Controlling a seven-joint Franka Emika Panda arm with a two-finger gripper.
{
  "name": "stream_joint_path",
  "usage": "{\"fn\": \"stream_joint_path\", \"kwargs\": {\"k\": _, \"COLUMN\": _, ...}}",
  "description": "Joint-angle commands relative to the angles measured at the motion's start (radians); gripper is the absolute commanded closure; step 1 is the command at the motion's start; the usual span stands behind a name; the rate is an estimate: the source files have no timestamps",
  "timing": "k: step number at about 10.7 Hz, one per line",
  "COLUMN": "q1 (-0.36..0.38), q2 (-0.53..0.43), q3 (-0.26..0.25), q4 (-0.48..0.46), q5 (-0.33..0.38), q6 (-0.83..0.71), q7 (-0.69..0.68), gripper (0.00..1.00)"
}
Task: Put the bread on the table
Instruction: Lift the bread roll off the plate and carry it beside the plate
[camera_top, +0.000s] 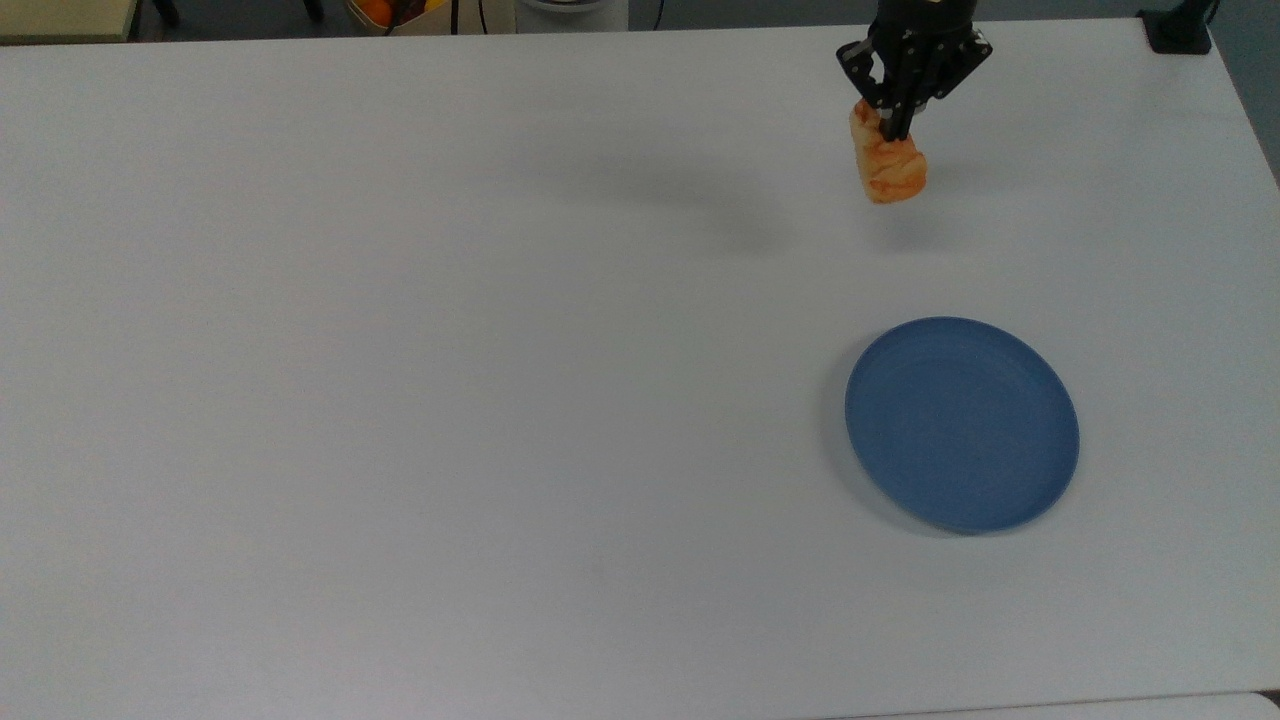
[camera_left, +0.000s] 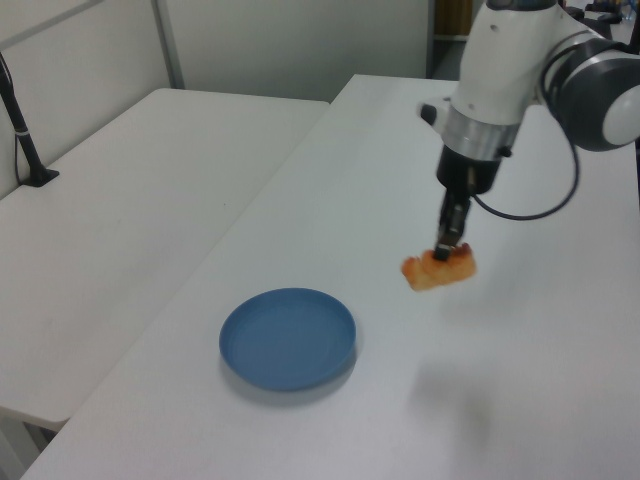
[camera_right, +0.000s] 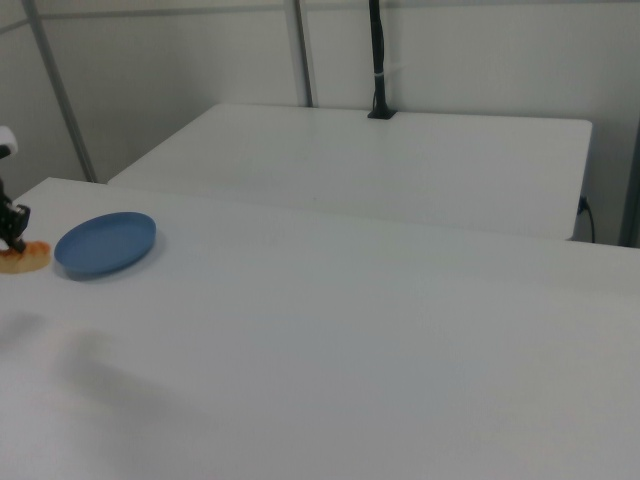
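Observation:
My gripper (camera_top: 891, 128) (camera_left: 443, 250) is shut on the bread (camera_top: 886, 164) (camera_left: 438, 269), a small golden-orange pastry roll held by its upper end. The roll hangs in the air above the white table (camera_top: 400, 350) (camera_left: 520, 380), near the far edge in the top view. Its shadow falls on the tabletop just below it. In the right view the bread (camera_right: 24, 258) sits at the far left edge, under the gripper (camera_right: 14, 240). The blue plate (camera_top: 962, 423) (camera_left: 288, 338) (camera_right: 106, 241) lies empty, well apart from the roll.
A second white table (camera_left: 110, 210) (camera_right: 400, 160) stands beside this one. A black clamp post (camera_left: 22, 130) (camera_right: 379, 60) rises from it. The arm's black cable (camera_left: 530, 210) loops beside the wrist in the left view.

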Motion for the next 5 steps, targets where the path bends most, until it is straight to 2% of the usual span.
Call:
{"fn": "stream_joint_path", "kwargs": {"k": 1, "q1": 0.000, "q2": -0.041, "q3": 0.048, "q4": -0.113, "q5": 0.100, "q6": -0.032, "q7": -0.068, "gripper": 1.00}}
{"fn": "stream_joint_path", "kwargs": {"k": 3, "q1": -0.007, "q2": 0.020, "q3": 0.111, "q4": -0.124, "q5": 0.107, "q6": 0.006, "q7": -0.054, "gripper": 1.00}}
{"fn": "stream_joint_path", "kwargs": {"k": 5, "q1": -0.004, "q2": 0.048, "q3": 0.142, "q4": -0.159, "q5": 0.092, "q6": 0.156, "q7": 0.051, "gripper": 1.00}}
